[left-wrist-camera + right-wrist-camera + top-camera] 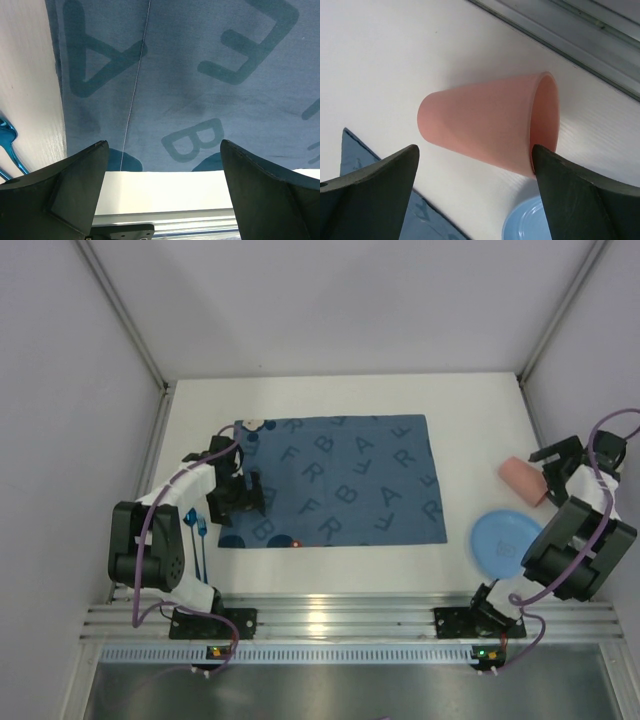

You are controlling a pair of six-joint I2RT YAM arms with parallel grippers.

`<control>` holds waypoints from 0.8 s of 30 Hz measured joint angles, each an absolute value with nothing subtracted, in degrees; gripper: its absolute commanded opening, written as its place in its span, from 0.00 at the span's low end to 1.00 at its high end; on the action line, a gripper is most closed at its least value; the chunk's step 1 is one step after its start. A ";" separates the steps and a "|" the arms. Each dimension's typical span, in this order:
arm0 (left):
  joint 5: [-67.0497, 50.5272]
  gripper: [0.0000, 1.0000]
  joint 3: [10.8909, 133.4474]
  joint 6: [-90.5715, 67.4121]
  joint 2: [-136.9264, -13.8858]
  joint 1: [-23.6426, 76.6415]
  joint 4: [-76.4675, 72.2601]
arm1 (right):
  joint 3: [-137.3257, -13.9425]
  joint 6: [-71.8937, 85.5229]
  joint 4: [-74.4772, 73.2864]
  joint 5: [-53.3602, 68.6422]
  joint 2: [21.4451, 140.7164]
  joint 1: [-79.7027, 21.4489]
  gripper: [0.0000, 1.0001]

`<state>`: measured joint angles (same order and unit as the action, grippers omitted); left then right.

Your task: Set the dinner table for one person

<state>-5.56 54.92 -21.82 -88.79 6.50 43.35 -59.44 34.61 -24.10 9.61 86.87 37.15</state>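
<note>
Top external view first. Where does the dinner table (330, 395) sit? — Ida

White, matte. It runs from the rail where both arms are bolted out to the far wall, filling the space between the side panels. A dark blue lettered placemat (340, 480) lies flat across its middle. — Tom

Left gripper (240, 502)? — Ida

It is above the placemat's near-left corner. In the left wrist view the fingers are spread wide, with the cloth's edge, bare white table and the rail showing under the gap and nothing held. Whether the tips touch the cloth, I can't tell. Blue cutlery (197, 540) lies on bare white just beside the placemat's left edge, toward the near-left corner of the table. — Tom

Right gripper (548, 468)? — Ida

It is close to the table's right edge, roughly midway along it. In the right wrist view the fingers are splayed wide. A pink cup (485, 127) lies on its side on the tabletop between them, mouth angled toward the near-right. One fingertip overlaps the rim in that view, so I can't tell whether it makes contact. The cup is not clamped. — Tom

Anything else on that side? — Ida

A light blue plate (500, 540) lies toward the near-right corner, between the placemat's right edge and the right arm. It is on the near side of the cup, with a thin strip of white showing between the two. — Tom
</note>
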 measured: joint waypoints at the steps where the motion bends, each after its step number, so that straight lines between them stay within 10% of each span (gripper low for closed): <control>1: -5.56 0.98 54.92 -21.71 -88.79 6.50 43.38 | -58.81 34.74 -22.20 9.85 87.31 37.15 0.88; 6: -5.48 0.98 54.92 -21.34 -88.77 6.74 43.59 | -53.39 35.53 -13.63 10.94 88.60 37.15 0.56; 11: -5.28 0.98 54.17 -21.26 -88.75 7.75 43.20 | -49.15 38.48 -1.02 15.64 87.64 37.12 0.03; 19: -3.60 0.98 53.74 -21.32 -88.38 11.14 43.16 | -50.04 39.03 -2.33 16.58 83.74 36.03 0.00; 24: -3.14 0.98 53.74 -21.56 -87.42 11.94 43.22 | -78.22 35.48 -28.21 13.87 88.16 27.77 0.00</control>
